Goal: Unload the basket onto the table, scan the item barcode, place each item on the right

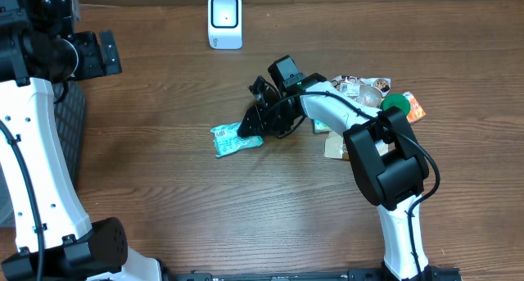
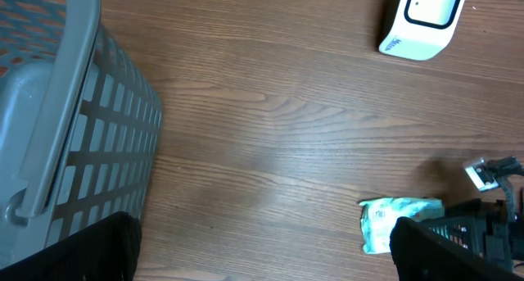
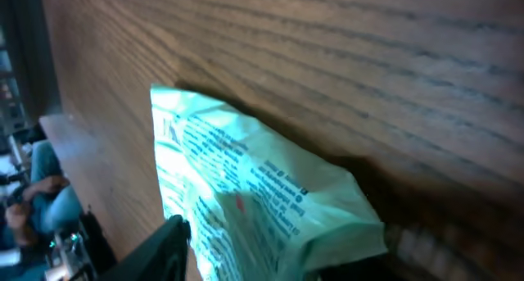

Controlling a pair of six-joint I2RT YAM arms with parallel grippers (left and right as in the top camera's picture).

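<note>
Teal packet [image 1: 236,138] flat on table [image 1: 164,199], well apart from scanner [image 1: 224,20].
Right gripper [image 1: 255,125] at its right end; grip cannot be told. Left gripper [image 1: 105,53] wide open, empty, near basket [image 2: 49,109].

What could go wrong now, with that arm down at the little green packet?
The right gripper reaches only one end of the green packet, so the thin, crinkled thing might slip free. The white scanner sits well away across the table, so a floppy packet could droop and fail to scan.
</note>
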